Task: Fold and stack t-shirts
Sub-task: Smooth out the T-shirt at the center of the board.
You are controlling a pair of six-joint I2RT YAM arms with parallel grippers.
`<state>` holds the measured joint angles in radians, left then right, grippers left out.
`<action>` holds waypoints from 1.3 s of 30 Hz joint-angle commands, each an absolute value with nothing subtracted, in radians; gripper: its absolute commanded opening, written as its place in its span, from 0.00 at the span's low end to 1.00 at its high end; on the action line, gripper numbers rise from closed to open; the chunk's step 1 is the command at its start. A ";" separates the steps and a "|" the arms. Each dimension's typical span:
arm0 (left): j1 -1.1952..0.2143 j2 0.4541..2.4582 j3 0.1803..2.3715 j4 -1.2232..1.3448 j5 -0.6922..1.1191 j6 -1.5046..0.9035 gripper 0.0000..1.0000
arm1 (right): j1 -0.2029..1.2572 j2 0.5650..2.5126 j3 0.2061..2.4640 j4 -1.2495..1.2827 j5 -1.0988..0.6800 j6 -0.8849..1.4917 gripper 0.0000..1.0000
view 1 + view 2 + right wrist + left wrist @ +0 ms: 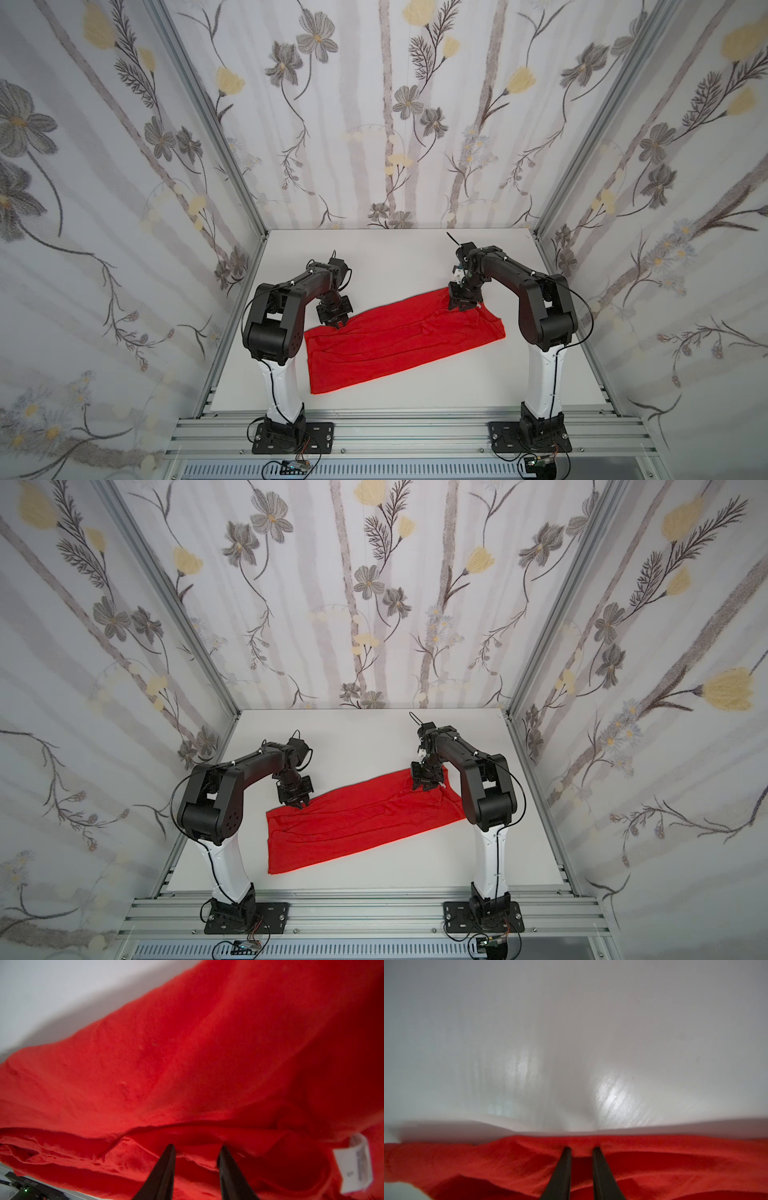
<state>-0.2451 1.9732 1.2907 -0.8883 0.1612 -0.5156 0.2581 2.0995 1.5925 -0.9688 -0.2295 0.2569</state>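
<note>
Bright red fabric t-shirt [399, 340] folded on white table [386, 257]; left gripper [337, 325] pinches its edge; right gripper [460, 307] straddles a fold, grip unclear.

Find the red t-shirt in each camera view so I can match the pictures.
Top view: red t-shirt lies slantwise on the white table, between the two arms.
Top view: same place, between the arms.
Left wrist: a strip along the bottom, left gripper at its edge.
Right wrist: fills most of the picture, right gripper over it.
Shared landmark: the white table, bare beside the red t-shirt in every view.
</note>
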 commanded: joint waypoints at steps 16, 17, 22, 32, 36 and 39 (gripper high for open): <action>-0.244 1.972 1.272 -0.920 0.125 -0.504 0.20 | 0.281 2.125 1.644 -0.962 -0.200 0.224 0.00; -0.245 1.965 1.266 -0.918 0.125 -0.513 0.20 | 0.280 2.118 1.647 -0.962 -0.201 0.222 0.00; -0.248 1.923 1.266 -0.919 0.112 -0.549 0.20 | 0.283 2.058 1.624 -0.969 -0.234 0.228 0.00; -0.249 1.827 1.303 -0.917 0.116 -0.509 0.21 | 0.338 1.867 1.405 -0.969 -0.227 0.292 0.00; -0.249 1.782 1.294 -0.939 0.162 -0.473 0.21 | 0.395 1.759 1.280 -0.968 -0.188 0.381 0.00; -0.249 1.719 1.255 -0.931 0.196 -0.462 0.22 | 0.440 1.690 1.203 -0.955 -0.147 0.435 0.00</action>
